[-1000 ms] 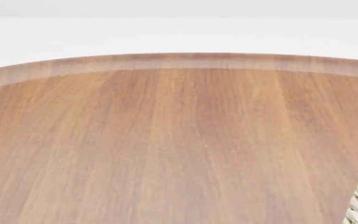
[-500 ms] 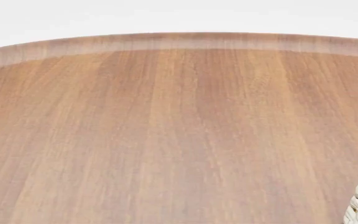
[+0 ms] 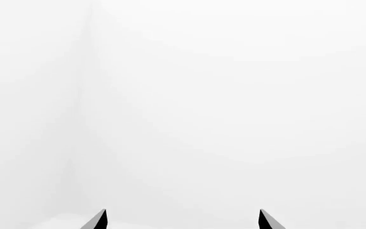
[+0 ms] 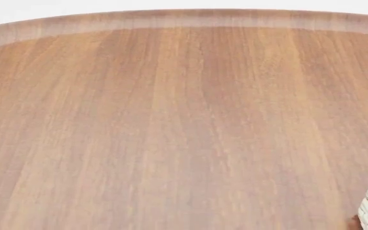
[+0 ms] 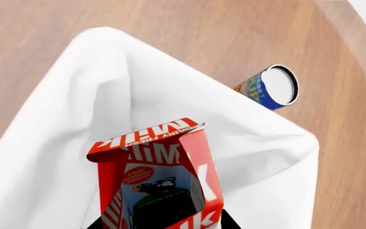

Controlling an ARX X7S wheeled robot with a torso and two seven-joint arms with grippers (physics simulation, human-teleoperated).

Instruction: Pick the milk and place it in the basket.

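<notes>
The right end effector [image 5: 162, 225] is gripping the milk [image 5: 157, 176], which is hanging directly over the basket [image 5: 75, 119] liner, long axis pointing down into it. The left end effector [image 3: 181, 220] is sitting wide and empty.

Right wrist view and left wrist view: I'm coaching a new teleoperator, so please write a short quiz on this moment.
1. True or false: the milk is above the basket.
2. What sits on the table just outside the basket? A) a blue can with a white lid B) a green bottle C) a red mug
3. Fill in: between its fingertips, the left end effector holds ____.

Key: 1 true; 2 A; 3 nothing.
</notes>
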